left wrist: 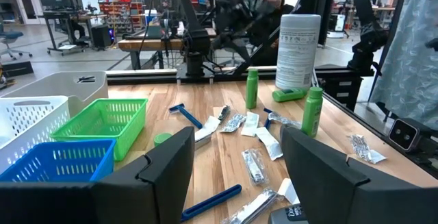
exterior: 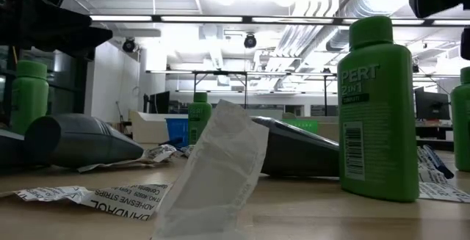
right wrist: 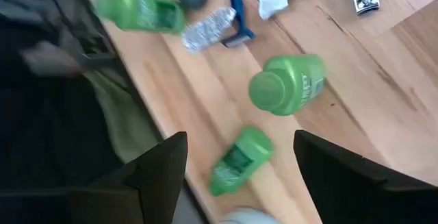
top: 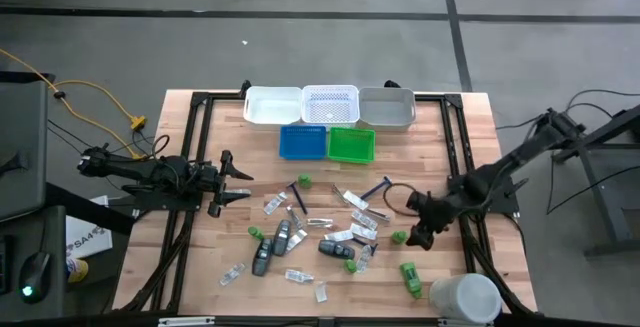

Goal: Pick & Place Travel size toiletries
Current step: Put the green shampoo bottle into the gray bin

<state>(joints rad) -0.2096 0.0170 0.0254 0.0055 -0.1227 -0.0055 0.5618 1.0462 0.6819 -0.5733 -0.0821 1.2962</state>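
Grey concrete floor (top: 300,47) surrounds the table; ceiling strip lights (exterior: 220,18) brighten the room behind.

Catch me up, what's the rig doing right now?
Sorting travel toiletries, nothing picked yet. Small green bottles, packets and razors lie scattered mid-table; the trays sit along the far edge. The right gripper is open and empty, above the green bottles near the white container. The left gripper waits open at the table's left side, holding nothing.
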